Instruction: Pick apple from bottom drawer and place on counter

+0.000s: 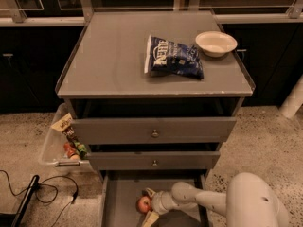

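The apple point(143, 204), small, red with yellowish patches, lies on the floor of the open bottom drawer point(120, 197). My gripper point(149, 206) reaches in from the right, low in the drawer. One finger point(150, 192) is above the apple and the other point(150, 218) is below it, so the apple sits between the open fingers. My white arm point(208, 202) runs off to the lower right. The grey counter point(113, 56) is the cabinet top above.
A blue snack bag point(174, 56) and a white bowl point(216, 43) lie on the counter's right half. Two upper drawers with round knobs point(155, 134) stand slightly pulled out. A clear bin with snacks point(64, 141) sits left of the cabinet. Black cables point(42, 193) lie on the speckled floor.
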Controlling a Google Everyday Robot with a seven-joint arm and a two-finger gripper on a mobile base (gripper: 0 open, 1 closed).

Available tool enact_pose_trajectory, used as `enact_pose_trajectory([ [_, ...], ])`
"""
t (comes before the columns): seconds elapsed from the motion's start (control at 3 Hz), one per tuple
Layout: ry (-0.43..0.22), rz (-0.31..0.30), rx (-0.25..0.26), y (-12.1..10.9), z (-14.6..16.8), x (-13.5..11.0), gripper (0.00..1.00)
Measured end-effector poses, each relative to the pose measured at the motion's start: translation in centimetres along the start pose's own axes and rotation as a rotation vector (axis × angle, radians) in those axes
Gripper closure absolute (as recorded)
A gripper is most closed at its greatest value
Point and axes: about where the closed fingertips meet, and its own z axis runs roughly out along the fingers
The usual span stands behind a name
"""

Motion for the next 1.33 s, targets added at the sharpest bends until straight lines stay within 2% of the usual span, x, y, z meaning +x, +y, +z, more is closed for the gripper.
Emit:
enact_pose_trajectory([
  [0.33,0.0,0.0,0.0,0.0,0.0,0.0,0.17],
  [0.67,0.0,0.0,0.0,0.01,0.01,0.0,0.31],
  [1.33,0.0,0.0,0.0,0.01,0.01,0.0,0.77],
])
